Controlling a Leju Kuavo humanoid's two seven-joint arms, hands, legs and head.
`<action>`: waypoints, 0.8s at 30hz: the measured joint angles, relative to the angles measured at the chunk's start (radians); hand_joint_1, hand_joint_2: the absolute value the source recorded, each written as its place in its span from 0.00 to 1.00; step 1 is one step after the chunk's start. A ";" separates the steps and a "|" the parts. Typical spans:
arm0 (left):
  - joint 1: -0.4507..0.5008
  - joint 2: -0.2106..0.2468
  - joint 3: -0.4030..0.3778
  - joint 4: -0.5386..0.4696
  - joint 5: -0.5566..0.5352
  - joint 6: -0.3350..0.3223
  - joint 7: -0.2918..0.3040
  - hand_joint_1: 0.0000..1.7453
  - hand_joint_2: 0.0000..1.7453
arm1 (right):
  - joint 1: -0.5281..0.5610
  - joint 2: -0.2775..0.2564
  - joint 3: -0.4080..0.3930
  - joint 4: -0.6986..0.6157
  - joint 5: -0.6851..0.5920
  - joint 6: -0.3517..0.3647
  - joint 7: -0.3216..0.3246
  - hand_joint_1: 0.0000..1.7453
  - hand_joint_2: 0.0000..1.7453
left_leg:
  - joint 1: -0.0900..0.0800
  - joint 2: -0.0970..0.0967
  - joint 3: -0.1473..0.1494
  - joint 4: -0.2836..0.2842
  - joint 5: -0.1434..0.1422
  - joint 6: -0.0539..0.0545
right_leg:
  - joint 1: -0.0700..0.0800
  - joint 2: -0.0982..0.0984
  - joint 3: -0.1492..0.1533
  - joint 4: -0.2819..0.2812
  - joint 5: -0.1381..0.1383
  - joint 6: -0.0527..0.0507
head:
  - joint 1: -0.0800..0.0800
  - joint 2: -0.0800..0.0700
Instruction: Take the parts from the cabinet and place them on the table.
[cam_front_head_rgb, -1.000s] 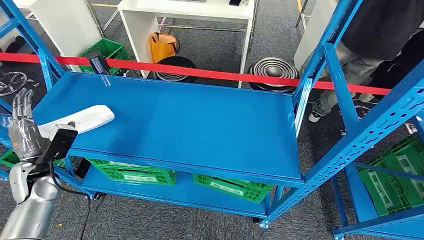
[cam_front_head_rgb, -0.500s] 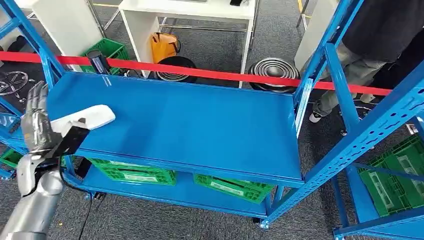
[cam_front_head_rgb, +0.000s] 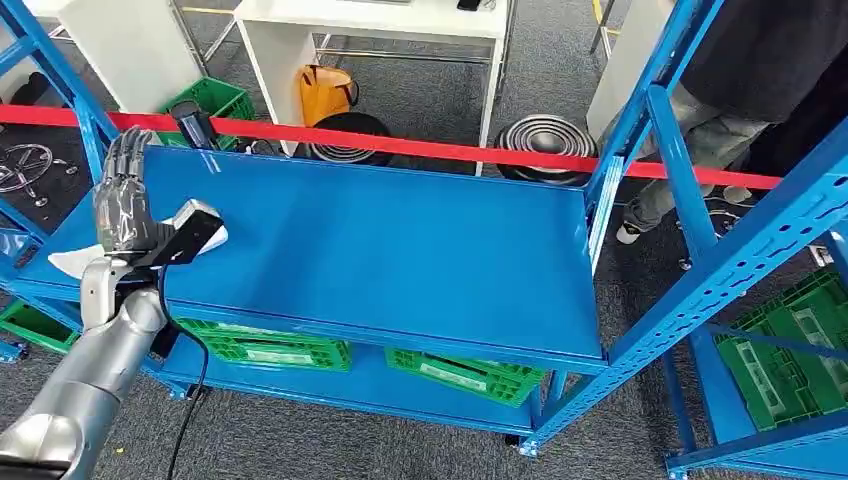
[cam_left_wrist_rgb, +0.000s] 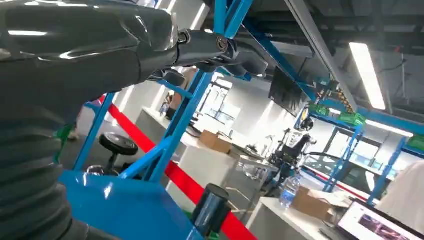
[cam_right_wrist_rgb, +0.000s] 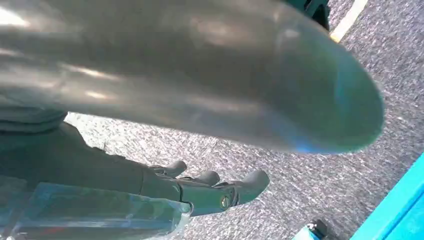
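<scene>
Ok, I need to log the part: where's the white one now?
In the head view the white part lies at the left front edge of the blue shelf, mostly hidden behind the left hand raised over it.

Three cameras: one high on my body, one behind each wrist.

My head view looks forward and down across the blue shelf (cam_front_head_rgb: 380, 250), with my left hand (cam_front_head_rgb: 125, 210) raised over its near left corner and a red tape (cam_front_head_rgb: 420, 148) running along its far edge. My left wrist camera sits close behind that hand (cam_left_wrist_rgb: 75, 60), tilted upward along the blue uprights toward the ceiling lights; it shares the shelf's left end and the red tape (cam_left_wrist_rgb: 175, 175) with the head view. My right wrist camera looks past my right hand (cam_right_wrist_rgb: 200, 190) at grey carpet (cam_right_wrist_rgb: 300, 185).
</scene>
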 joint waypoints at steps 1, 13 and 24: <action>-0.009 0.001 -0.004 0.013 -0.007 0.008 0.007 0.00 1.00 | -0.003 0.002 -0.001 0.000 0.000 -0.009 -0.001 0.00 0.00 | 0.000 0.000 0.000 0.000 0.000 0.000 | 0.000 0.000 0.000 0.000 0.000 0.000 | 0.000 0.000; -0.045 0.018 -0.042 0.117 -0.140 0.060 0.145 0.00 1.00 | -0.034 -0.008 -0.003 0.001 0.029 -0.059 0.012 0.00 0.00 | 0.000 0.000 0.000 0.000 0.000 0.000 | 0.000 0.000 0.000 0.000 0.000 0.000 | 0.000 0.000; 0.062 0.032 -0.032 -0.019 -0.415 0.022 0.398 0.00 1.00 | -0.040 -0.078 0.005 0.002 0.082 -0.071 0.060 0.00 0.00 | 0.000 0.000 -0.001 0.000 0.000 0.000 | 0.000 0.000 0.000 0.000 0.000 0.000 | 0.000 0.000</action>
